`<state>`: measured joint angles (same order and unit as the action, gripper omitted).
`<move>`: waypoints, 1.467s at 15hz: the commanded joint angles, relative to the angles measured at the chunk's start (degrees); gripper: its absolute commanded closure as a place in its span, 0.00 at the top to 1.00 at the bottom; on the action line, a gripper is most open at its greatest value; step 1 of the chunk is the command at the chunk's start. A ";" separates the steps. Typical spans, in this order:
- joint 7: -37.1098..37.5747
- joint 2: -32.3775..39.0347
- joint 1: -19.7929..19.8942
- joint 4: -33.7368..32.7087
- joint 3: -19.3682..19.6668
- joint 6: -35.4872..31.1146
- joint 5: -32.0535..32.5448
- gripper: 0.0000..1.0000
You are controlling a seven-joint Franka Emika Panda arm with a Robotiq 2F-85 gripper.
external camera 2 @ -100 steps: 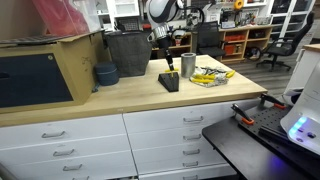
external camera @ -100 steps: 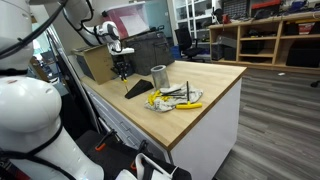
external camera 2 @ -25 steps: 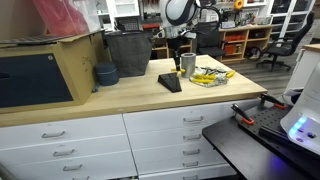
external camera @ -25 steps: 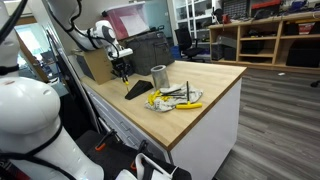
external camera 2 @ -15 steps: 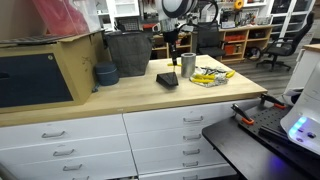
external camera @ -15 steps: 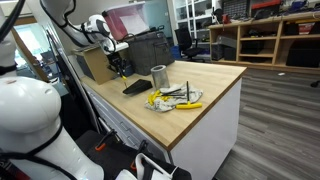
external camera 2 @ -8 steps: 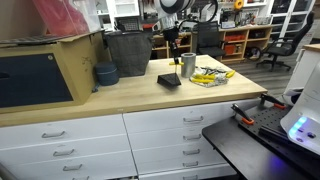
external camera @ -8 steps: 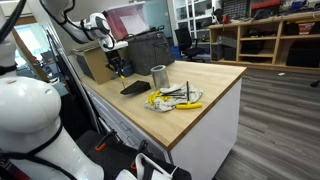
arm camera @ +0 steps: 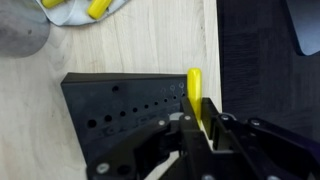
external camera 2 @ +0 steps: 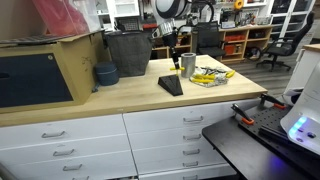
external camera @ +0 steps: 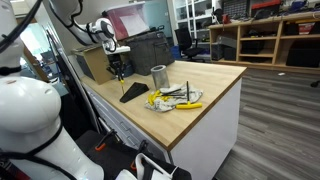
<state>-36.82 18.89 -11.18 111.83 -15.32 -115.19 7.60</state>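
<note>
1. A slim yellow-handled tool [arm camera: 194, 88] is pinched by the gripper [arm camera: 200, 128], over the black perforated holder block [arm camera: 115, 115] on the wooden benchtop [arm camera: 140, 45].
2. It is judged light, stiff and slippery; it is best gripped mid-handle.

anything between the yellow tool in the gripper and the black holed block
Nothing visible. The gripper holds the yellow tool over the black holed block; the metal cup stands off to the side.

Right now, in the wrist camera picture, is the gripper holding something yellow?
Yes, a yellow handle sits pinched between the fingers of the gripper, above the black block with holes.
</note>
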 commanded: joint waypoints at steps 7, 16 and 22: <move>3.04 0.96 -0.30 -2.00 0.55 -2.79 1.18 0.04; 2.59 2.04 -0.14 -2.76 0.55 0.90 0.55 0.04; 2.60 2.91 -0.02 -3.02 0.75 1.64 0.61 0.04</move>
<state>-35.34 21.34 -11.02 110.00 -14.80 -114.66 7.95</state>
